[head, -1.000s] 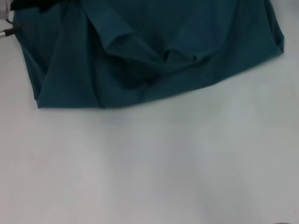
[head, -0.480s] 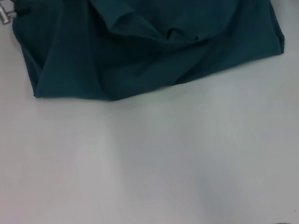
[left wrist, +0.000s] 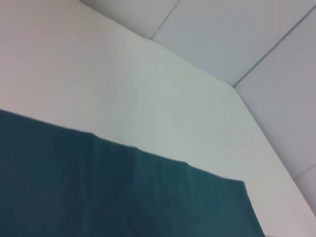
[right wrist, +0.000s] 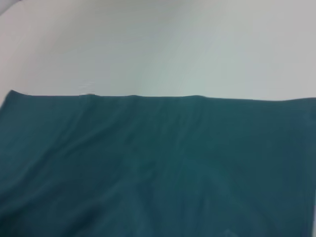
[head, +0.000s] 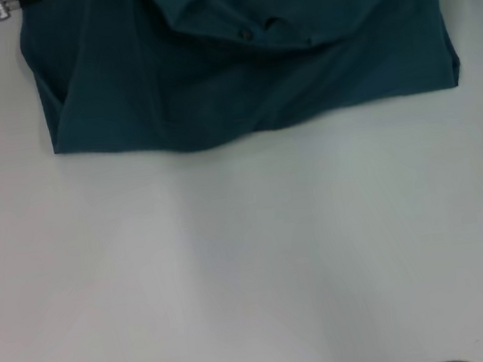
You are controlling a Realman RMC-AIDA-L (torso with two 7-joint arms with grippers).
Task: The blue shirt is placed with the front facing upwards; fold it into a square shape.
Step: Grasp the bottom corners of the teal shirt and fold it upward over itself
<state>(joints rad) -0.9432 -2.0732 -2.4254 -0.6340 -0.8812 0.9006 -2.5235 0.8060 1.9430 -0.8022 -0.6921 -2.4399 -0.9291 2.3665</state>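
Teal cotton of the blue shirt point(head: 242, 55) lies at the desk's point(head: 253, 260) far edge, its folded layer carried farther back than a second ago, so the fold is progressing. Neither claw's opening can be told.

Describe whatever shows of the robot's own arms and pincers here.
Very little shows. In the head view only a small silver metal fitting with a dark stub beside it pokes in at the top left corner, by the blue shirt. No pincer appears in any view.

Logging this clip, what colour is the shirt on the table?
The blue shirt is a plain dark teal-blue, seen best in the head view.
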